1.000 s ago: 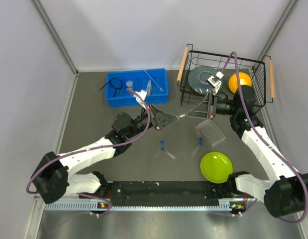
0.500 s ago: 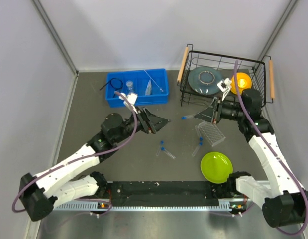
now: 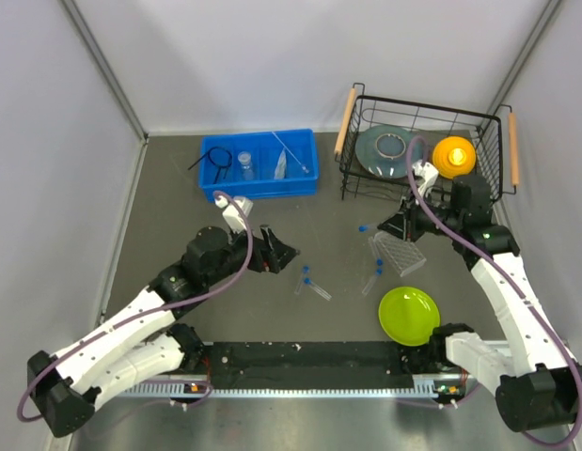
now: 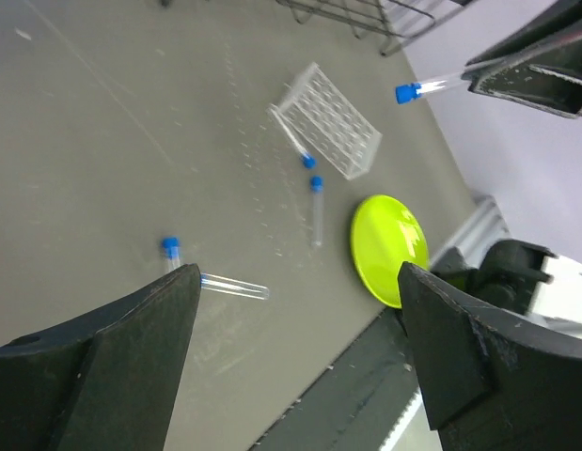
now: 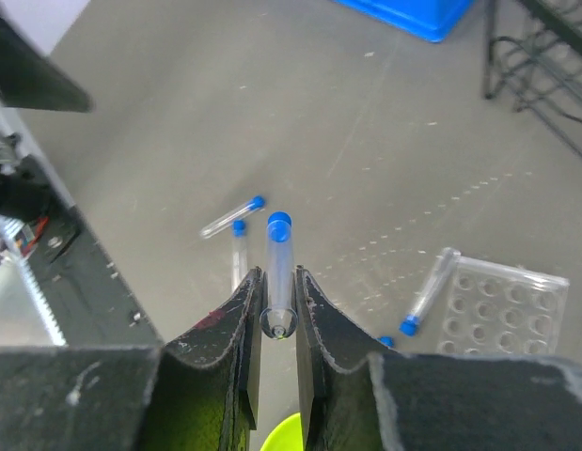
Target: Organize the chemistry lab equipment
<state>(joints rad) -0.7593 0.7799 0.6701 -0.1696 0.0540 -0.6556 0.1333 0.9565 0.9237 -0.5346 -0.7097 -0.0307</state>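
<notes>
1 tube in right pincer points cap-outward.

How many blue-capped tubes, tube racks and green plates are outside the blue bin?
Blue-capped tubes: 5 (4 on the table, 1 in the right tool)
Clear tube rack: 1
Lime-green plate: 1
Total: 7

Dark grey table, pale walls
</notes>
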